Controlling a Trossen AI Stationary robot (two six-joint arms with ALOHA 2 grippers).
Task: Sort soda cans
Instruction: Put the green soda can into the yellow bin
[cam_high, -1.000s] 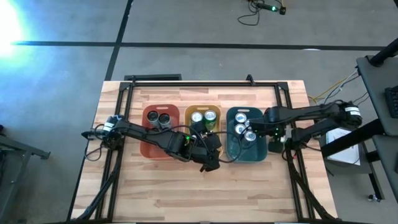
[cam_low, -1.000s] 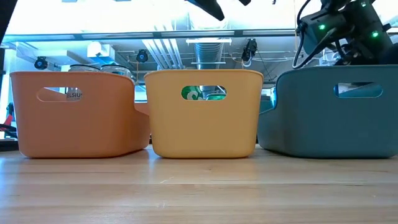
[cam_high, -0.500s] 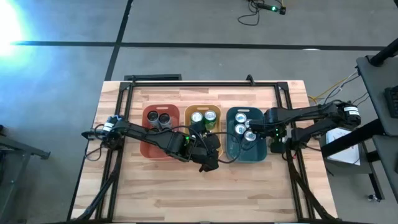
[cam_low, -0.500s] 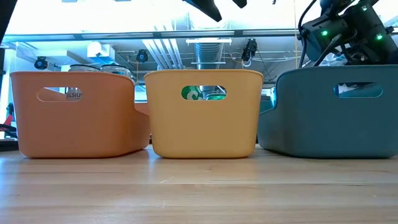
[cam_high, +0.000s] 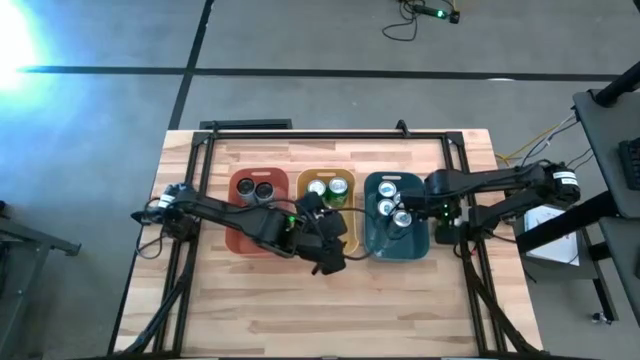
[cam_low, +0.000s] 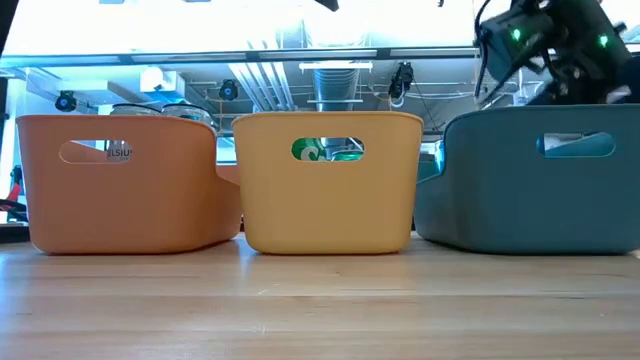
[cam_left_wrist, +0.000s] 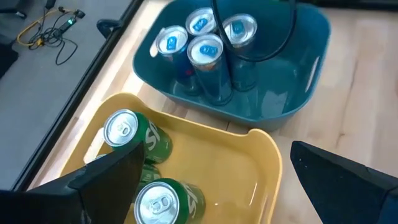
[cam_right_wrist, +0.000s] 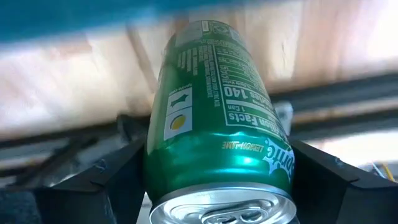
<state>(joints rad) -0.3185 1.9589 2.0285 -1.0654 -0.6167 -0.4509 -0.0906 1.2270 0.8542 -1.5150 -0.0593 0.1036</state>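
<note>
1 dented, glossy green can sits clamped in the right tool; left tool gapes empty.

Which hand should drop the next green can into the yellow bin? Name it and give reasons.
The right hand: it already grips a green can, beside the teal bin. The left hand hangs open and empty over the yellow bin, which already holds green cans.

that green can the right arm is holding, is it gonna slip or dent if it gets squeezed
The green can sits between the right end effector fingers, and its glossy metal wall looks slippery, so it could slide if the grip loosens. A crease near its rim suggests a thin wall that probably dents under a harder squeeze. Being round, it would likely roll if laid on its side.
</note>
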